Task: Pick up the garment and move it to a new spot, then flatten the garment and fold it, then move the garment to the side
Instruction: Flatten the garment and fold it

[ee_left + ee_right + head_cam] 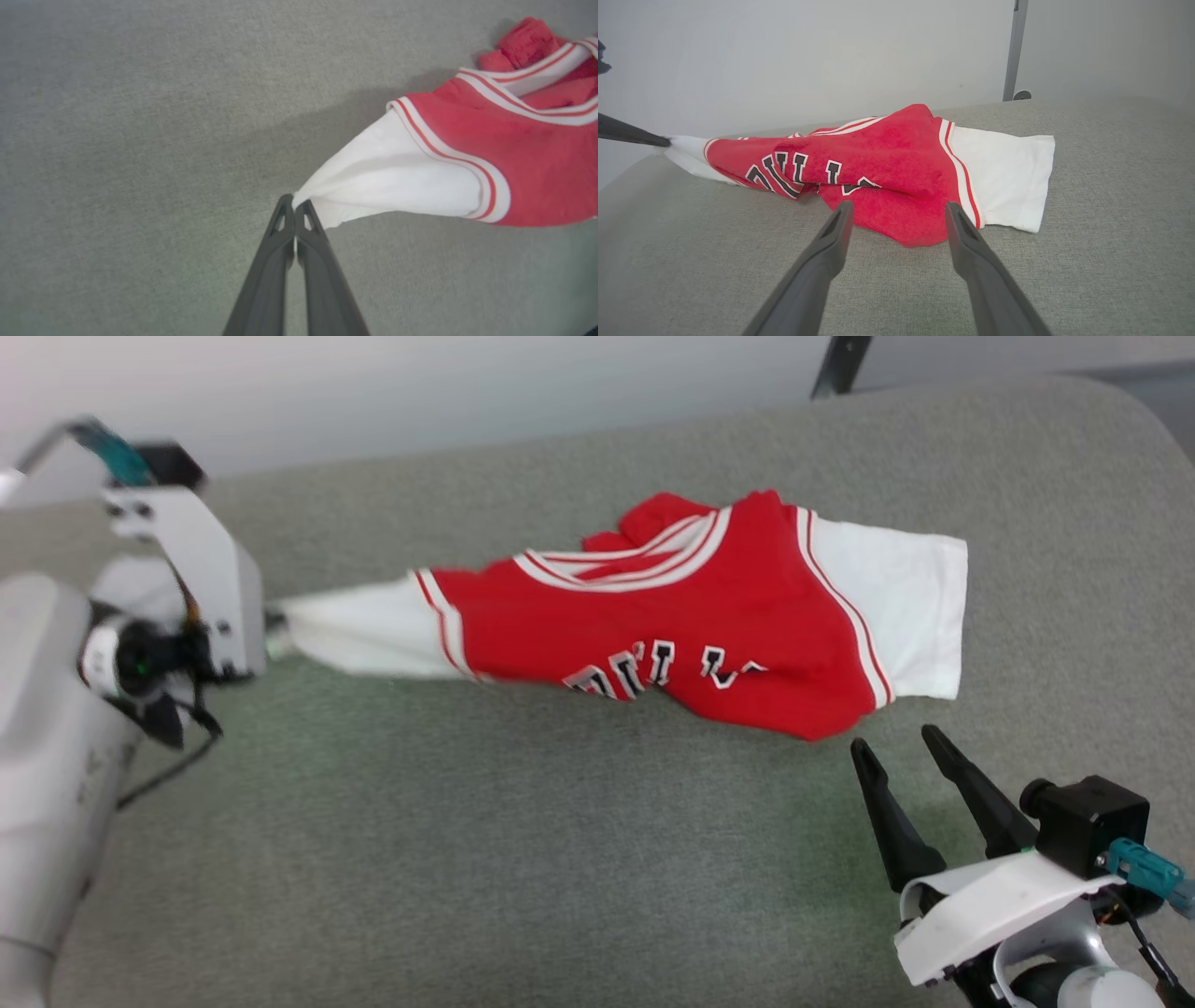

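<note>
You're at the flattening step. The left gripper (294,203) has its fingers pressed together on the tip of the white sleeve (397,186), which is drawn taut. The red garment (709,616) lies crumpled mid-frame on the grey desk (467,859). The right gripper (892,739) hovers at lower right, fingers spread, touching nothing. Next, likely, lift and carry without the sleeve slipping. The chest lettering (653,672) is creased and unreadable.
</note>
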### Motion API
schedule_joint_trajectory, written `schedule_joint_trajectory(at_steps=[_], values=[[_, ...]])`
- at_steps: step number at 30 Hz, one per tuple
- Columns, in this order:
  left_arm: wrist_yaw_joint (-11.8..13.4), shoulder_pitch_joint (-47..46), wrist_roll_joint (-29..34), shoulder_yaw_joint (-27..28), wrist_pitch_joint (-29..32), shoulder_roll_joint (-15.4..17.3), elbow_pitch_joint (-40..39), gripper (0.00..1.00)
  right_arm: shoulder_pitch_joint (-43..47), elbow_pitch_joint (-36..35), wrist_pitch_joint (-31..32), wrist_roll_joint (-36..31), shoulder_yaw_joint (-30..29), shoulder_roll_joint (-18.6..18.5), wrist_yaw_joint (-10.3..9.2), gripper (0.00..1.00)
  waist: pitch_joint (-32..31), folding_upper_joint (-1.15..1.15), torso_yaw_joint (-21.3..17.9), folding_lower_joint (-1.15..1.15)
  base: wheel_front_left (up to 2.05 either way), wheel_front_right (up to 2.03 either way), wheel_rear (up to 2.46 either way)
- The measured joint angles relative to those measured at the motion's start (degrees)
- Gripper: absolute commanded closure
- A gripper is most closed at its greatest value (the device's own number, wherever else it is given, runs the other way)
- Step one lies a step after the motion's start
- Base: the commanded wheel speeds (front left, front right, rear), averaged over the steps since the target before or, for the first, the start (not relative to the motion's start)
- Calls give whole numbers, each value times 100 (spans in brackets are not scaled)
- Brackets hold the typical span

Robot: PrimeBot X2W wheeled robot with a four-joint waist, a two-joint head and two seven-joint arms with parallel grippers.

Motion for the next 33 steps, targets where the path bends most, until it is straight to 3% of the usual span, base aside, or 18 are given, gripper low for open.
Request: schedule_joint_trajectory(at_steps=[5, 11, 12, 14, 15, 16, 24, 29, 33], values=[[137, -433, 407, -5, -809, -37, 494, 100, -106, 27, -49, 33, 66, 5, 0, 0, 258, 0, -161, 0, 0, 0, 0], [31, -652, 725, -194, -1389, -193, 1155, 100, -204, 107, -157, 55, 97, 22, 0, 0, 546, 0, -362, 0, 0, 0, 0], [24, -658, 768, -231, -1470, -209, 1256, 77, -208, 118, -177, 55, 104, 31, 0, 0, 584, 0, -387, 0, 0, 0, 0], [-31, -705, 857, -298, -1626, -236, 1470, 58, -230, 144, -187, 55, 115, 45, 0, 0, 650, 0, -429, 0, 0, 0, 0], [-77, -739, 872, -315, -1690, -259, 1558, 23, -242, 155, -188, 55, 120, 52, 0, 0, 674, 0, -443, 0, 0, 0, 0], [-111, -765, 903, -341, -1781, -286, 1630, 0, -258, 164, -193, 55, 116, 55, 0, 0, 689, 0, -447, 0, 0, 0, 0], [-432, -981, 1045, -633, -2028, -412, 1885, 0, -276, 224, -185, 40, 76, 54, 0, 0, 541, 0, -270, 0, 0, 0, 0], [-534, -937, 924, -958, -1413, -466, 1585, 0, -175, 213, -131, 40, 58, 45, 0, 0, 313, 0, -28, 0, 0, 0, 0], [-553, -603, 513, -1392, -756, -523, 743, 0, -154, 185, -91, 40, 74, 53, 0, 0, 168, 0, 148, 0, 0, 0, 0]])
